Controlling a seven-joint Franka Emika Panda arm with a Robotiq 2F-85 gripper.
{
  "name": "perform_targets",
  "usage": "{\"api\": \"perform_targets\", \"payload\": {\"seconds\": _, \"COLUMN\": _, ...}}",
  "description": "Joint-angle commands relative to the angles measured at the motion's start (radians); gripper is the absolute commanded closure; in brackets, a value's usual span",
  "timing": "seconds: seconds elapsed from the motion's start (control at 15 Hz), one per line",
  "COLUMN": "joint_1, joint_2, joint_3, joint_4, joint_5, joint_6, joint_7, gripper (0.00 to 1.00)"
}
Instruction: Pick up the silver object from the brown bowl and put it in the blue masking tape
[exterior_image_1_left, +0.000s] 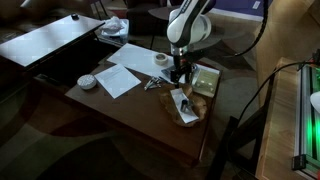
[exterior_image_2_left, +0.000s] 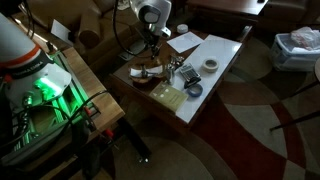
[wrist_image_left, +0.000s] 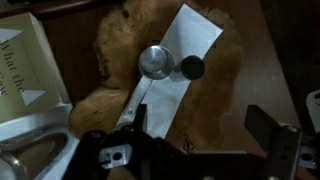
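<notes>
Wrist view shows the silver object (wrist_image_left: 152, 63), likely light, stiff and slippery, lying in the brown bowl (wrist_image_left: 118, 50) just beyond the end effector (wrist_image_left: 190, 150), whose jaws stand apart and empty; its slim handle, angled near-left, looks the best hold.

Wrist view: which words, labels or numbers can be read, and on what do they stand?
"What the": probably, it is blurred; on the pale pad at the left edge.
Lines below it: too blurred to read.
Small label at the bottom: too small to read.
</notes>
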Motion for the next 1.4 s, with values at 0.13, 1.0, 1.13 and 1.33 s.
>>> {"api": "perform_targets", "payload": {"seconds": 0.13, "joint_1": 0.047, "joint_2": -0.049, "joint_3": 0.020, "joint_4": -0.287, "joint_5": -0.036, "joint_6": 0.445, "joint_7": -0.070, "gripper": 0.00}}
{"api": "perform_targets", "payload": {"seconds": 1.0, "joint_1": 0.042, "joint_2": 0.002, "joint_3": 0.044, "joint_4": -0.358, "joint_5": -0.250, "joint_6": 0.621, "joint_7": 0.011, "gripper": 0.00}}
{"api": "perform_targets", "payload": {"seconds": 1.13, "joint_1": 0.039, "joint_2": 0.011, "joint_3": 0.043, "joint_4": -0.322, "joint_5": -0.258, "joint_6": 0.574, "joint_7": 0.004, "gripper": 0.00}}
{"api": "perform_targets", "payload": {"seconds": 1.33, "joint_1": 0.023, "joint_2": 0.037, "joint_3": 0.057, "joint_4": -0.248, "joint_5": -0.273, "joint_6": 0.490, "joint_7": -0.019, "gripper": 0.00}}
